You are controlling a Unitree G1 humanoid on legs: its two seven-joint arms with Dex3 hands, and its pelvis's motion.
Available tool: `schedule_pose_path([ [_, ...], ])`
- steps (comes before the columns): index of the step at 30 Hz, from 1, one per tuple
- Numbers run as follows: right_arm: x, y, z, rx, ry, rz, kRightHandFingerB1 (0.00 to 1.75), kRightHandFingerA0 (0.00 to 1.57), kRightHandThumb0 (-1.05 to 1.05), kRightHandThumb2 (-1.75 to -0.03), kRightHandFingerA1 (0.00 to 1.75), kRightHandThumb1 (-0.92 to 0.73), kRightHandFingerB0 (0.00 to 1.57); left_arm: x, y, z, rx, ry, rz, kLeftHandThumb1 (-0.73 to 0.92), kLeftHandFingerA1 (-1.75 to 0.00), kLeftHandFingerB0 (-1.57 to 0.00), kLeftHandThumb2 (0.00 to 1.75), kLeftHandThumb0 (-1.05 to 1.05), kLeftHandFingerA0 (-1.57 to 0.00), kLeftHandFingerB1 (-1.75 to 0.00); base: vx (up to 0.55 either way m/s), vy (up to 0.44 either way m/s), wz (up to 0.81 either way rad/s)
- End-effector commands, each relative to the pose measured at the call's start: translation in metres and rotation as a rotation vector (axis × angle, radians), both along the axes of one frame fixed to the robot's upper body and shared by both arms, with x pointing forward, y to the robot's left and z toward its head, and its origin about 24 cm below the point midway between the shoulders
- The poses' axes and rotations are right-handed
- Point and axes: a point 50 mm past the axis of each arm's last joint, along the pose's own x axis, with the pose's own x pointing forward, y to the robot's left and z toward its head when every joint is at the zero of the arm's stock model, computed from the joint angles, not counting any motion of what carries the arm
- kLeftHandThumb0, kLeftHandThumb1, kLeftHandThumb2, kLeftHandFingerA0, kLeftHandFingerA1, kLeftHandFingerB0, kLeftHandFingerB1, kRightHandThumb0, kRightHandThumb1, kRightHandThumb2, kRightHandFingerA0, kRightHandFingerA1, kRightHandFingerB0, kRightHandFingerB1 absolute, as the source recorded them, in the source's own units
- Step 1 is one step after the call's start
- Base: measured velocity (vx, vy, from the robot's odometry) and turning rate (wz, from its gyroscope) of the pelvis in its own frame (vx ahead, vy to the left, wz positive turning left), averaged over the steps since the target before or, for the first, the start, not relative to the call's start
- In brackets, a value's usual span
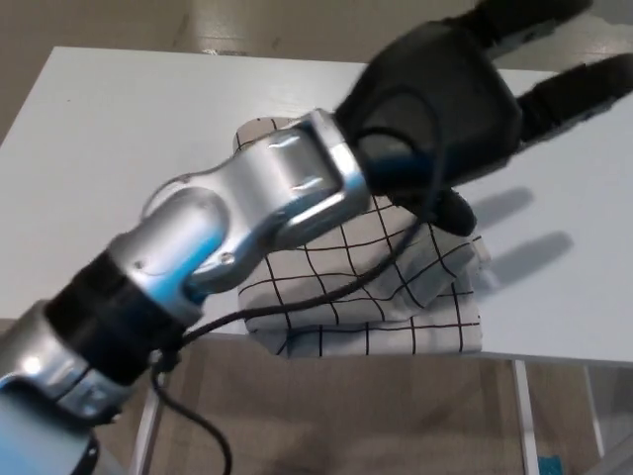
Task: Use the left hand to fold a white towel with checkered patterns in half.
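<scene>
Checkered towel (396, 297) lies rumpled, folded on table (119, 148); left hand (445, 99) empty, fingers spread.

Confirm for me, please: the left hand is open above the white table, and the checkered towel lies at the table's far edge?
Not quite. The head view shows the checkered towel at the table's near edge, its front hem hanging over it. The rest holds: the left hand is open above the white table.

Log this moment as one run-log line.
left hand: open, raised above table, holding nothing | towel: checkered, lying folded on white table, near front edge | right hand: not in view
</scene>
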Motion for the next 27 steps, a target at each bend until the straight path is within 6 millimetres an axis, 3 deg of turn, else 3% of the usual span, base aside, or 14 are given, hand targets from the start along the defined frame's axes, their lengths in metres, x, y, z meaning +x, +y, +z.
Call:
schedule_pose_path([
  [1, -0.015, -0.009, -0.007, -0.039, 0.088, 0.007, 0.31, 0.22, -0.54, -0.65, 0.30, -0.84, 0.28, -0.063, 0.071, 0.022, -0.195, 0.316, -0.126, 0.51, -0.06, 0.00, 0.79, -1.01, 0.00, -0.18, 0.00, 0.000, 0.00],
  [3, -0.015, -0.010, -0.007, -0.034, 0.088, -0.002, 0.31, 0.22, -0.54, -0.65, 0.30, -0.84, 0.28, -0.081, 0.083, 0.016, -0.203, 0.382, -0.156, 0.45, -0.08, -0.01, 0.92, -0.80, -0.01, -0.22, 0.00, 0.000, 0.00],
  [8, -0.014, -0.009, -0.007, -0.032, 0.080, -0.021, 0.32, 0.23, -0.51, -0.65, 0.31, -0.84, 0.29, -0.111, 0.101, -0.001, -0.240, 0.565, -0.232, 0.49, -0.11, -0.08, 0.89, -0.79, -0.08, -0.37, 0.00, 0.000, 0.00],
  [9, -0.016, -0.010, -0.007, -0.032, 0.082, -0.023, 0.32, 0.23, -0.51, -0.65, 0.32, -0.85, 0.29, -0.116, 0.104, -0.005, -0.247, 0.615, -0.246, 0.47, -0.19, -0.04, 0.88, -0.75, -0.03, -0.39, 0.00, 0.000, 0.00],
  [10, -0.021, -0.010, -0.008, -0.033, 0.087, -0.026, 0.32, 0.24, -0.50, -0.65, 0.34, -0.85, 0.30, -0.130, 0.115, -0.016, -0.275, 0.759, -0.282, 0.28, -0.49, 0.00, 0.90, -0.37, 0.00, -0.46, 0.00, 0.000, 0.00],
  [11, -0.025, -0.010, -0.008, -0.034, 0.095, -0.028, 0.32, 0.24, -0.50, -0.65, 0.34, -0.84, 0.30, -0.136, 0.120, -0.022, -0.290, 0.832, -0.299, 0.49, -0.37, -0.17, 0.80, -0.76, -0.11, -0.39, 0.00, 0.000, 0.00],
  [12, -0.029, -0.010, -0.009, -0.037, 0.103, -0.028, 0.32, 0.24, -0.50, -0.65, 0.34, -0.84, 0.30, -0.142, 0.123, -0.027, -0.304, 0.893, -0.311, 0.49, -0.37, -0.17, 0.80, -0.76, -0.11, -0.39, 0.00, 0.000, 0.00],
  [13, -0.030, -0.010, -0.009, -0.039, 0.106, -0.027, 0.32, 0.24, -0.50, -0.65, 0.34, -0.84, 0.30, -0.146, 0.129, -0.033, -0.313, 0.961, -0.316, 0.59, -0.29, -0.26, 0.59, -0.70, -0.21, -0.31, 0.00, 0.000, 0.00],
  [16, -0.023, -0.010, -0.008, -0.038, 0.094, -0.027, 0.32, 0.24, -0.49, -0.65, 0.35, -0.84, 0.30, -0.157, 0.146, -0.048, -0.362, 1.117, -0.306, 0.59, -0.33, -0.29, 0.60, -0.68, -0.32, -0.31, 0.00, 0.000, 0.00],
  [17, -0.018, -0.008, -0.008, -0.035, 0.087, -0.023, 0.32, 0.24, -0.48, -0.65, 0.35, -0.84, 0.30, -0.163, 0.155, -0.056, -0.409, 1.151, -0.274, 0.50, -0.48, -0.23, 0.88, -0.69, -0.32, -0.42, 0.00, 0.000, 0.00],
  [19, -0.017, -0.006, -0.009, -0.029, 0.087, -0.020, 0.32, 0.24, -0.49, -0.65, 0.34, -0.84, 0.30, -0.169, 0.162, -0.063, -0.449, 1.154, -0.243, 0.54, -0.50, -0.28, 0.89, -0.74, -0.41, -0.42, 0.00, 0.000, 0.00],
  [20, -0.018, -0.005, -0.009, -0.027, 0.089, -0.019, 0.32, 0.24, -0.49, -0.65, 0.34, -0.84, 0.30, -0.172, 0.164, -0.066, -0.466, 1.154, -0.231, 0.54, -0.50, -0.28, 0.89, -0.74, -0.41, -0.42, 0.00, 0.000, 0.00],
  [21, -0.019, -0.006, -0.009, -0.025, 0.093, -0.018, 0.32, 0.24, -0.48, -0.65, 0.34, -0.84, 0.30, -0.179, 0.168, -0.075, -0.507, 1.186, -0.200, 0.64, -0.39, -0.50, 0.60, -0.68, -0.53, -0.35, 0.00, 0.000, 0.00],
  [27, -0.030, -0.008, -0.011, -0.026, 0.111, -0.014, 0.32, 0.24, -0.48, -0.65, 0.34, -0.84, 0.30, -0.207, 0.189, -0.115, -0.644, 1.414, -0.043, 0.57, -0.44, -0.54, 0.66, -0.73, -0.60, -0.40, 0.00, 0.000, 0.00],
])
